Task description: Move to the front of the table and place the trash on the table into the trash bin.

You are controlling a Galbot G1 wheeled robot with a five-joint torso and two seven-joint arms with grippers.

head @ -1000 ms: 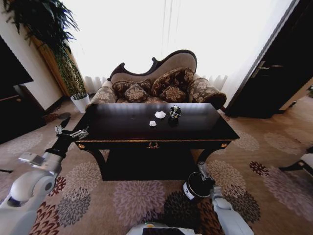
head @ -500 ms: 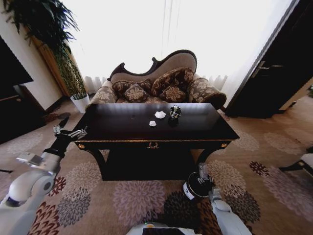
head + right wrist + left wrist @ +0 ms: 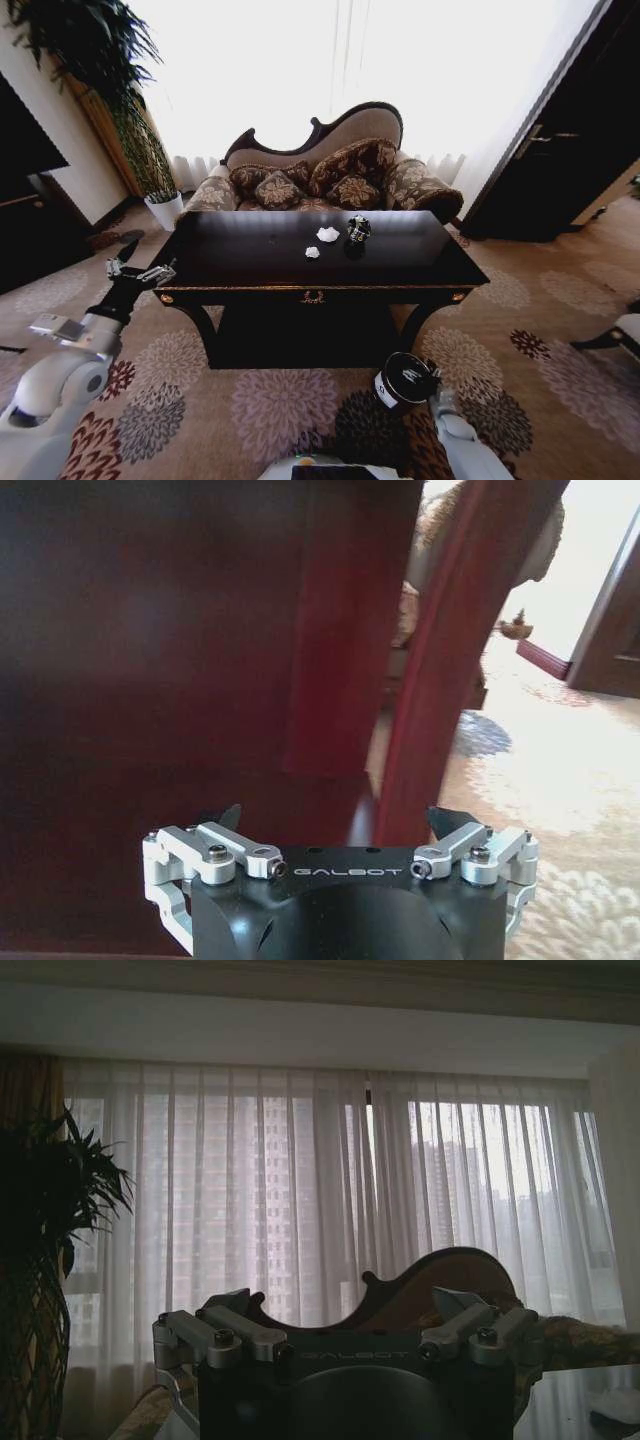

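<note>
The robot faces the tabletop (image 3: 250, 262). Left end effector (image 3: 140, 270), spread, at nine o'clock; right end effector (image 3: 335, 825), spread, low beside the trash bin (image 3: 404, 380). Approach the paper wads (image 3: 327, 234) slowly.

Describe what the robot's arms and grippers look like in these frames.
The left arm has rounded glossy white shells that give way to a black forearm. The left gripper and right gripper share a black body lettered GALBOT, with silver metal linkages held by dark screws and dark pointed fingertips.
</note>
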